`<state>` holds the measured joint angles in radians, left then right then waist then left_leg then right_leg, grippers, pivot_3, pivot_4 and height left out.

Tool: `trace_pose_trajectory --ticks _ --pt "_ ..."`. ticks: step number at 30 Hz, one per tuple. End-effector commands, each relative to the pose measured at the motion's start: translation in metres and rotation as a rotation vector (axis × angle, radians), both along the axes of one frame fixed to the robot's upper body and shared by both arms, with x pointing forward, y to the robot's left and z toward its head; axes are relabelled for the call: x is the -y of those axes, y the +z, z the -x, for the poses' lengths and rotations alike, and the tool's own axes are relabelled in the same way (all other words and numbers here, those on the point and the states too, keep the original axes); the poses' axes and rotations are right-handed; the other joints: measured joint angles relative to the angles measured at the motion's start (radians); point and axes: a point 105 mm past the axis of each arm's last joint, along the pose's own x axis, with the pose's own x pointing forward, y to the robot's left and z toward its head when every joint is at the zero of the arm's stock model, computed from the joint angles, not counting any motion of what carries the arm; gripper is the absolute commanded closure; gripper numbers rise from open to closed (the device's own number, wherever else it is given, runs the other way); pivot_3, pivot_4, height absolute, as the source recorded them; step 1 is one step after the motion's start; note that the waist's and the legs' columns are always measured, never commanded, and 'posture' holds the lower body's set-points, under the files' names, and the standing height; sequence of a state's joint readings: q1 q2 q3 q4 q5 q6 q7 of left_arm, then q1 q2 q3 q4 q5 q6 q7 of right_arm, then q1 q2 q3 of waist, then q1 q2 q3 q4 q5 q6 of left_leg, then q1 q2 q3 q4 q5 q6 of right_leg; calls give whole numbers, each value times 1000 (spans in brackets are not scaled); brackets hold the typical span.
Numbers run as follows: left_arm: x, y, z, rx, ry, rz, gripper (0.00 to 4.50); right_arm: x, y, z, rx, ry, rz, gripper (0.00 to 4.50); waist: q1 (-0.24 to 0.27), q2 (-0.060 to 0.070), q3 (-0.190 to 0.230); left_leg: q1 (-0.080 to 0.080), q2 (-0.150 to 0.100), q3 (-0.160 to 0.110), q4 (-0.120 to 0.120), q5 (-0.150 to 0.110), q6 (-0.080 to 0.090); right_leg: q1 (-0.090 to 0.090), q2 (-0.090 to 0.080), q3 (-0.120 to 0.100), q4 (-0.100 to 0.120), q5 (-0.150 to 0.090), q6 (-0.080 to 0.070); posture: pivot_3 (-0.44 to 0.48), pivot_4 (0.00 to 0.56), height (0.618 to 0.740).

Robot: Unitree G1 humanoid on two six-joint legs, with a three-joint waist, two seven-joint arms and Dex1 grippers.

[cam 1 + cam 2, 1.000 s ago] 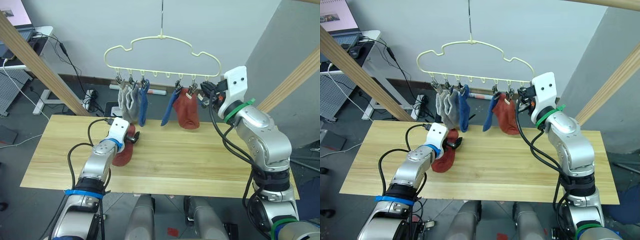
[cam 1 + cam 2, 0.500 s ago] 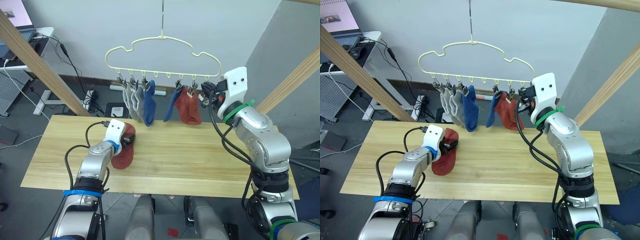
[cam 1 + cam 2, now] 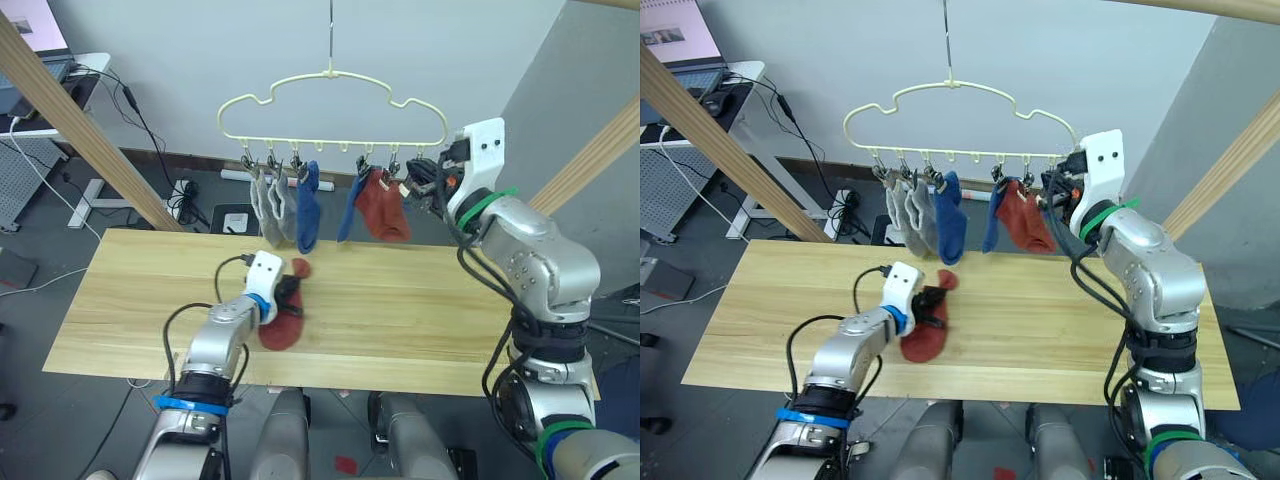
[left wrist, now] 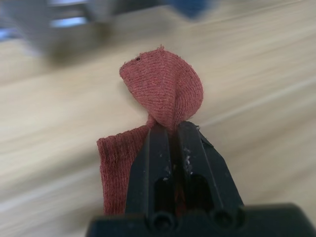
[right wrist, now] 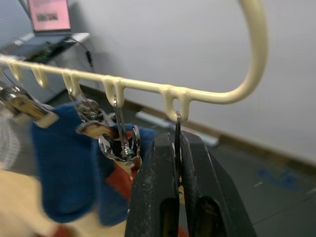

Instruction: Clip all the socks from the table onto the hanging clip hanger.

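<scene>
Even, bright room light; my wrist views blur the table (image 4: pixel 256 98) and background beyond my fingers.

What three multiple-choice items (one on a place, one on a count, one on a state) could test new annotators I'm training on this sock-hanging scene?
1. Where is the rust-red fabric sock that is not hung up?
A. on the light wooden plank table
B. on the floor
C. over the right arm

2. How many socks hang from the pale yellow cloud-shaped wire clip hanger?
A. three
B. five
C. six

3. What is the left gripper doing?
A. open above the table
B. shut on the rust-red sock
C. shut on a blue sock

Key: 1 A, it lies on the planks. 2 B, two grey, two blue and one red hang there. 3 B, the left wrist view shows its fingers pinching red fabric.
</scene>
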<state>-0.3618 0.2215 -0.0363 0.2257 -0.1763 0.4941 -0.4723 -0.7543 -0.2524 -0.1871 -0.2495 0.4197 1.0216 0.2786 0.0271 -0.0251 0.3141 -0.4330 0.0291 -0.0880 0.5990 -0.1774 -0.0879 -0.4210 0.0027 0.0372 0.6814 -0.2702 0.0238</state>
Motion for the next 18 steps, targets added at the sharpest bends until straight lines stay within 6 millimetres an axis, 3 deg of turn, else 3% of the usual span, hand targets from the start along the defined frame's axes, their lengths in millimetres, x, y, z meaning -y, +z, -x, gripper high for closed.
trace_pose_trajectory --ticks 1,6,11,18 --pt "48 48 8 155 -160 134 4491 8 1 1 -147 33 -105 4500 1 0 0 0 0 0 0 0 0 0 0 0 0 1 -2 164 320 740" --pt "100 99 28 337 -385 224 4491 11 4 1 -289 46 -215 4500 0 0 0 -1 0 1 0 0 0 0 -1 -1 -1 2 -3 162 315 740" --pt "115 124 24 387 -414 274 4491 9 7 3 -335 49 -259 4500 -1 0 0 -1 0 1 0 0 1 0 -1 -1 0 1 -2 158 308 740" --pt "121 133 20 412 -429 285 4491 9 7 5 -358 47 -276 4500 -1 0 0 -1 -1 2 0 0 1 0 -1 -1 -1 1 -2 151 306 740"
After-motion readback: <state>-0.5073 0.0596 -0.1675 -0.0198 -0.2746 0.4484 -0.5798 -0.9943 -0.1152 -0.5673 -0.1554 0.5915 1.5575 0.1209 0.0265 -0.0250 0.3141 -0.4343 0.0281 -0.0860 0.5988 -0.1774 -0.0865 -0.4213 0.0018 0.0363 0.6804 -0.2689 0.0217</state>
